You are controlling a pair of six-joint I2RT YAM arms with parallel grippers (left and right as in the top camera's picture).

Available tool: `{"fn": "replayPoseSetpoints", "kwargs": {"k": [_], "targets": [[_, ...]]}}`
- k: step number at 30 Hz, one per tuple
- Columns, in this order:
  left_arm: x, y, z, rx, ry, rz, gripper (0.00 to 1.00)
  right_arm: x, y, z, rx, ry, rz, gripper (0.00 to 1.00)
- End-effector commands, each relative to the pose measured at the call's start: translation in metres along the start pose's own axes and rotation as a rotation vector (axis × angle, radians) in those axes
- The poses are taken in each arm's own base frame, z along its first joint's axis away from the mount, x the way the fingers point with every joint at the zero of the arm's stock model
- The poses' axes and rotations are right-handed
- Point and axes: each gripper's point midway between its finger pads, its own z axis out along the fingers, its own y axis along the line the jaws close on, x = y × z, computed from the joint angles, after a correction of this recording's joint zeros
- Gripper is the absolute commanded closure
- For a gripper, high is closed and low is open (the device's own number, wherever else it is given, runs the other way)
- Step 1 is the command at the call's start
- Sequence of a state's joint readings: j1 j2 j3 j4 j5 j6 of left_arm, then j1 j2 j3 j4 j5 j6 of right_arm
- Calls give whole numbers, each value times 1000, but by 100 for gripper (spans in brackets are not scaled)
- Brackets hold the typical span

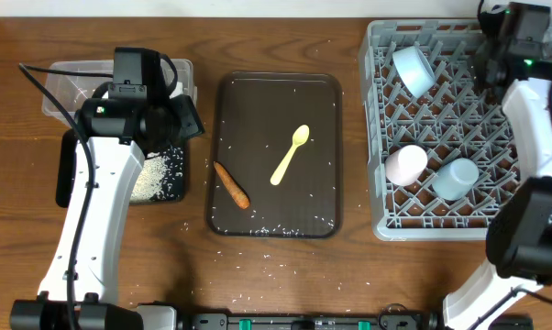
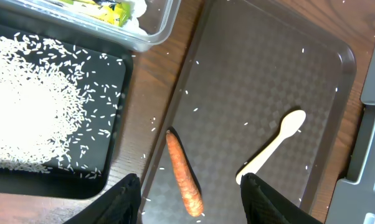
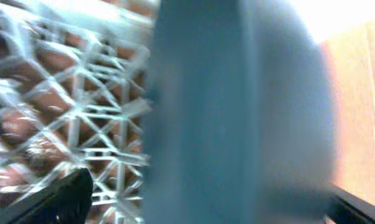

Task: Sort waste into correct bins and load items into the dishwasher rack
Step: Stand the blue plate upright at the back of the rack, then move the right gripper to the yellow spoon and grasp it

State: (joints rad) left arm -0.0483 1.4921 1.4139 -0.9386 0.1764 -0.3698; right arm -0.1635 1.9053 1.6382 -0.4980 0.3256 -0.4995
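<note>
Your left fingers (image 2: 122,202) are spread, empty, over the carrot (image 2: 184,177) on the brown tray (image 2: 256,81); right fingers (image 3: 69,196) stand wide astride the blue dish (image 3: 237,112) in the rack (image 3: 50,112), one clear of it.

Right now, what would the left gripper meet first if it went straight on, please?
Probably the small orange carrot, lying ahead of the left gripper, between its open fingers, on the dark brown serving tray; depth is unclear.

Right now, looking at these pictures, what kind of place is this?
Probably a test bench set up as a dish-clearing station. A grey dishwasher rack holding cups stands on a wooden table, beside a brown serving tray with a spoon, a carrot and scattered rice.
</note>
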Motion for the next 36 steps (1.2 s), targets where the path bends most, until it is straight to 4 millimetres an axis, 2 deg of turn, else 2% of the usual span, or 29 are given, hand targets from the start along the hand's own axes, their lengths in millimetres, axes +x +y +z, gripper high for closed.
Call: {"fn": "replayPoseSetpoints", "kwargs": {"k": [1,7,11,15,18,21,23,27,32,34,36], "targets": [[1,4,3,-15,8,-14,46,-29,3,-42,-105,-139,87,1],[1,4,3,-15,8,-14,46,-32,0,-68,-144,-162,164,1],[1,4,3,-16,8,-14,46,-40,9,-88,-244,-210,216,1],[1,4,3,-15,8,-14,46,-55,21,-112,-387,-263,384,1],[1,4,3,-16,8,-14,46,-67,41,-135,-560,-317,411,1],[1,4,3,-16,8,-14,46,-76,70,-158,-757,-351,395,1],[1,4,3,-16,8,-14,46,-74,89,-164,-818,-302,417,2],[1,4,3,-16,7,-14,46,-67,155,-182,-927,-170,383,12],[1,5,3,-20,6,-13,46,-55,241,-200,-920,36,412,28],[1,5,3,-21,5,-1,46,-48,270,-205,-902,114,448,40],[-2,11,3,-56,-11,9,46,-38,295,-205,-861,185,482,38]]}}
